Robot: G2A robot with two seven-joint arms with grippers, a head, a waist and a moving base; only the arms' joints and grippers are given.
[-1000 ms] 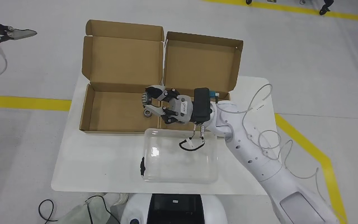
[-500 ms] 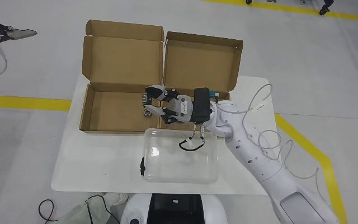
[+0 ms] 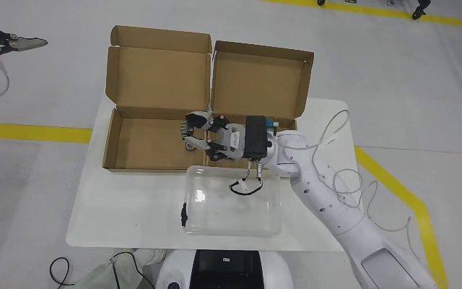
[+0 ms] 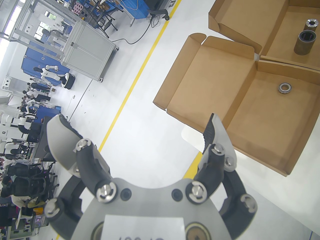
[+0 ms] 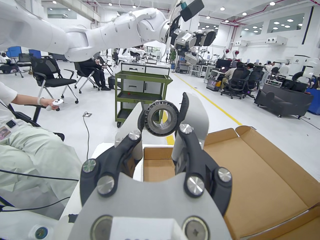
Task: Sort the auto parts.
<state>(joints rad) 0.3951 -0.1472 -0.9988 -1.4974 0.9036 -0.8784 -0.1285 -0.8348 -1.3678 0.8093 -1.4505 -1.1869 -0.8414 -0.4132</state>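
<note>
1 bearing [image 5: 161, 130] clamped in the right gripper [image 5: 162, 112], left gripper [image 4: 136, 126] spread wide

Right wrist view: The right gripper's 2 fingers are closed on the bearing, pinching its outer ring from both sides. The ring stands on edge with its hole facing the camera. It is held in the air above an open cardboard box [image 5: 250, 176]; I cannot tell which of the 2 boxes this is.

Left wrist view: The left gripper's fingers stand wide apart with nothing between them. It is up high, off to the side of the table and well apart from the boxes. The left box [image 4: 270, 126] and the right box [image 4: 250, 8] sit side by side with walls touching and lids folded back. A second bearing [image 4: 284, 87] lies flat on the left box's floor, near the wall shared with the right box. In the right box, a wide sleeve [image 4: 304, 43] and a narrow sleeve [image 4: 312, 23] stand upright just beside each other.

Top view: Both boxes sit at the far side of the white table [image 3: 94, 209], and a clear bin [image 3: 271, 217] is just in front of them. The right gripper is over the right end of the left box, beside the shared wall. Its arm crosses the near part of the right box.
</note>
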